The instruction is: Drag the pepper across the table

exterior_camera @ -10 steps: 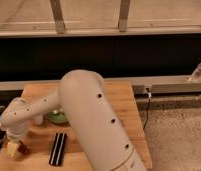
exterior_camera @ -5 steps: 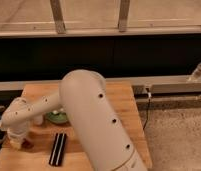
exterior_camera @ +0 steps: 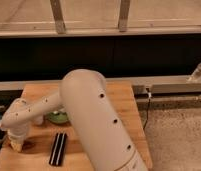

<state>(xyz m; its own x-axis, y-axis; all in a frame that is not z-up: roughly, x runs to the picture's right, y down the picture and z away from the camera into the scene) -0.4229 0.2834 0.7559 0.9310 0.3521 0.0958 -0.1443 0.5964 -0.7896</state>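
Observation:
The wooden table (exterior_camera: 125,107) fills the lower middle of the camera view. My gripper (exterior_camera: 16,145) points down at the table's front left corner, at the end of the big white arm (exterior_camera: 89,115). It is shut on the pepper (exterior_camera: 28,145), a small dark red shape. Only the pepper's end sticks out to the right of the fingertips, lying on the wood. The rest of it is hidden under the gripper.
A black ridged bar (exterior_camera: 57,148) lies lengthwise just right of the gripper. A green dish-like object (exterior_camera: 58,118) sits behind it, partly under the arm. The table's left and front edges are close. A cable (exterior_camera: 147,100) hangs off the right side.
The gripper has stayed at the front left corner and closed its fingers at the pepper. The arm has barely shifted.

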